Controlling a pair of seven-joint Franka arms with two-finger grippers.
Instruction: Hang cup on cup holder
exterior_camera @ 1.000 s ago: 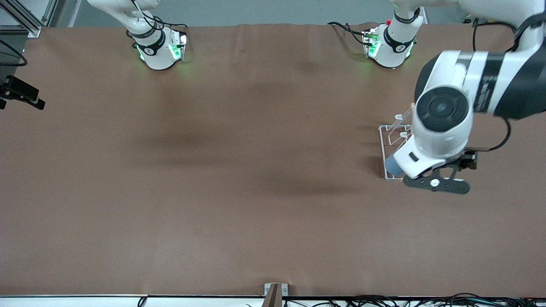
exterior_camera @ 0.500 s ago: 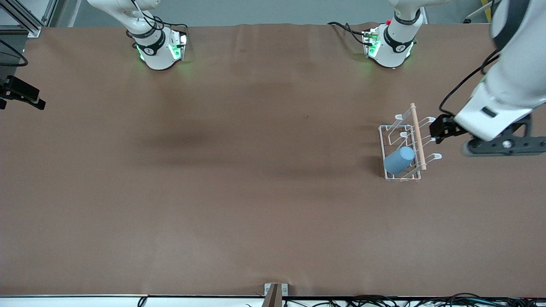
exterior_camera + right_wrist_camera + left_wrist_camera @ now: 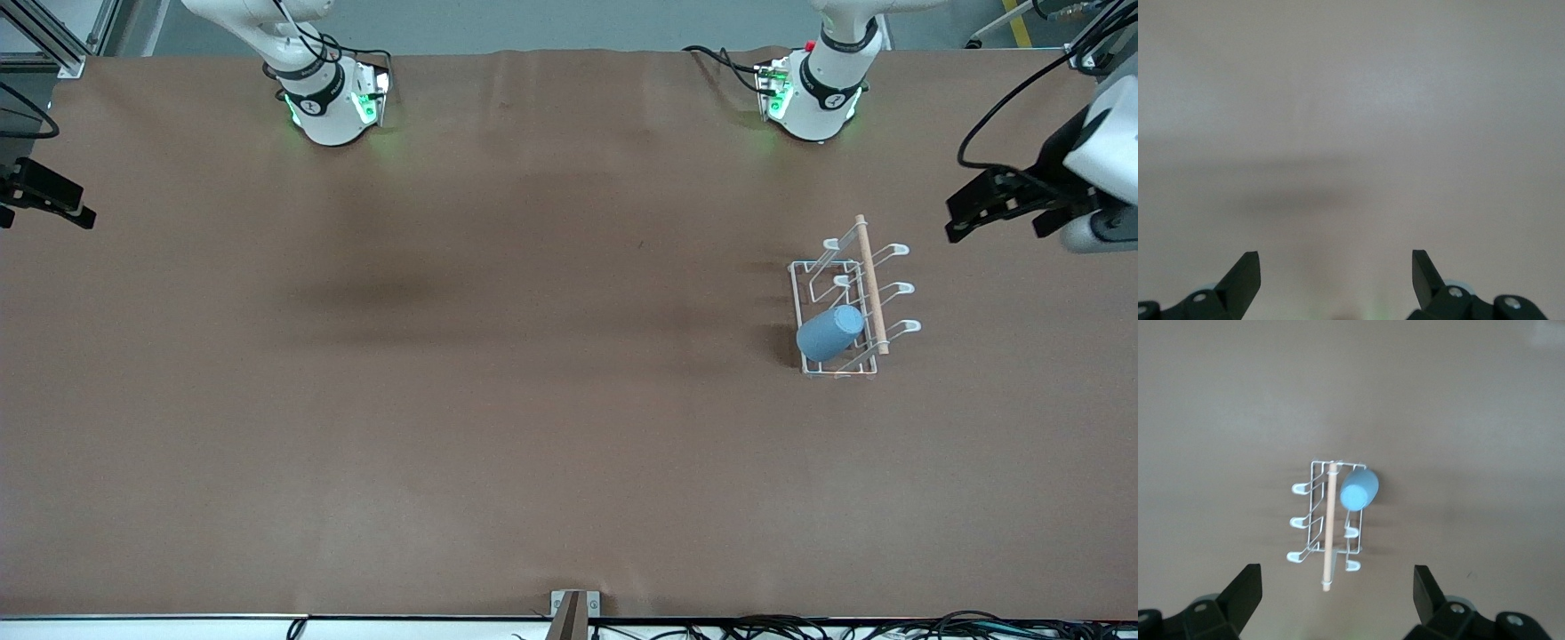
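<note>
The light blue cup (image 3: 831,332) hangs tilted, bottom up, on a prong of the white wire cup holder (image 3: 871,284), on the prong nearest the front camera on the side toward the right arm's end. In the left wrist view the cup (image 3: 1358,488) and holder (image 3: 1330,520) show below. My left gripper (image 3: 1336,577) is open and empty, high above the table beside the holder; its hand shows at the picture's edge (image 3: 1098,227). My right gripper (image 3: 1336,260) is open and empty over bare table and waits.
The brown table cover (image 3: 498,373) stretches wide around the holder. The arm bases (image 3: 324,98) (image 3: 813,93) stand along the table edge farthest from the front camera. A black fitting (image 3: 40,191) sits at the right arm's end.
My left gripper has drawn up and away from the cup and holder toward the left arm's end of the table. The cup stays on its prong.
</note>
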